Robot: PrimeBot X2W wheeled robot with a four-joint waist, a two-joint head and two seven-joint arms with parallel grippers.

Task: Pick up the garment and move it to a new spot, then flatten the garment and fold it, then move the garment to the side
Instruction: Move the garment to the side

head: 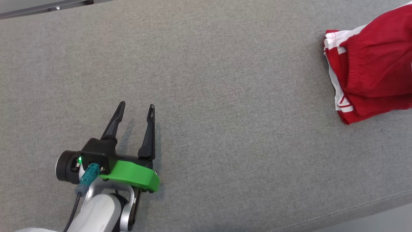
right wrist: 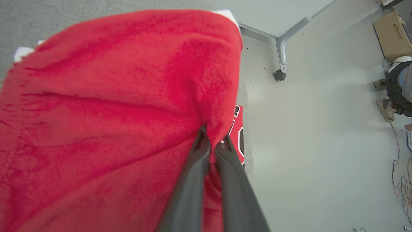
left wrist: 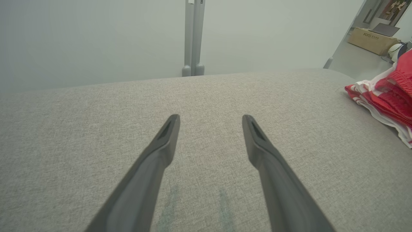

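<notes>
Left portion of the grey woven-fabric tabletop [head: 225,112]: the left gripper [head: 137,105] hovers low over bare cloth, jaws spread wide, holding nothing.

Right end of the tabletop: the red and white knit garment [head: 373,71] lies folded in layers, well apart from the left gripper, part of it raised. The right gripper [right wrist: 214,135] has its jaws closed on a fold of the red fabric, at the tabletop's right edge with the pale floor [right wrist: 305,129] beyond.

Assessment: a carry appears to be in hand. Recommended: hold the pinch firm, raise until the trailing hem clears, travel slowly, and set down wholly on the tabletop, away from its edge. The single-point grip risks slippage.
</notes>
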